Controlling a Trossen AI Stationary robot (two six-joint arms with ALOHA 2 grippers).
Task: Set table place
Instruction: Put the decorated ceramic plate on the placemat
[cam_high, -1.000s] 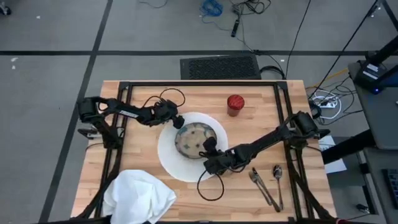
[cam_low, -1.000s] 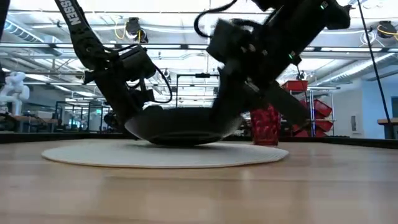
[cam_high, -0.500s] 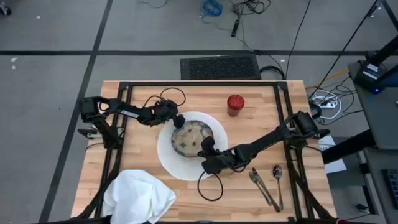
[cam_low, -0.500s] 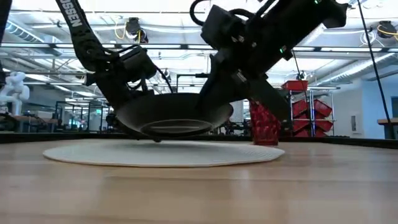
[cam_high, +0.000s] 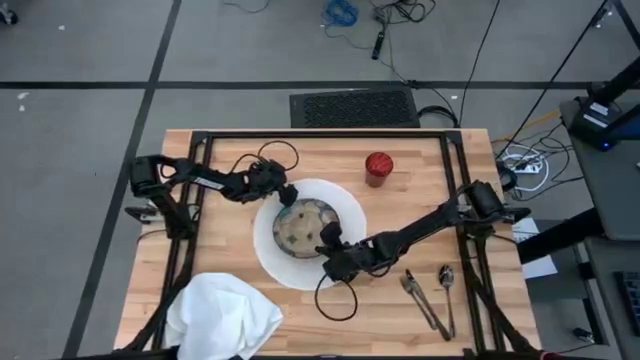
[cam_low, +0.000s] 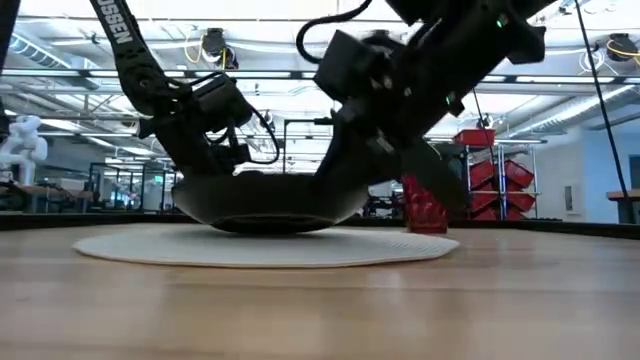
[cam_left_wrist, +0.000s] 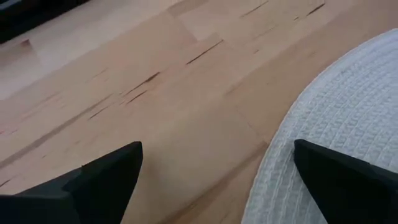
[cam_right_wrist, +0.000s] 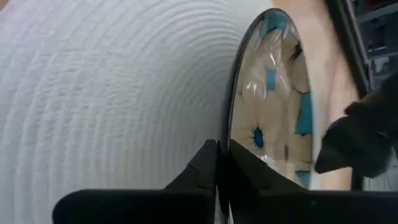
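A bowl (cam_high: 303, 226), dark outside and beige with blue flowers inside, stands on a round white woven mat (cam_high: 275, 262) in the middle of the table (cam_high: 420, 190). My right gripper (cam_high: 329, 240) is shut on the bowl's near-right rim. My left gripper (cam_high: 286, 193) stands open at the mat's far-left edge, just beside the bowl; its wrist view shows only bare wood and the mat's edge (cam_left_wrist: 323, 106) between the fingers. A red cup (cam_high: 378, 167) stands upright at the far right. My right gripper pinches the bowl's rim (cam_right_wrist: 231, 134) on its near-right side, one finger inside the bowl and one outside. The fingers come slanting down from the table's right. The bowl stands about level, its base (cam_low: 265, 226) on the mat.
A crumpled white napkin (cam_high: 225, 314) lies at the near left corner. Metal cutlery (cam_high: 430, 295) lies on the wood at the near right. Black frame rails (cam_high: 320, 134) run along the table's far edge and its sides. Bare wood shows between the mat and the cutlery.
My right gripper has carried the bowl a little toward the table's left. The bowl rose off the mat and tipped on the way, and it now stands on the mat again, about level.
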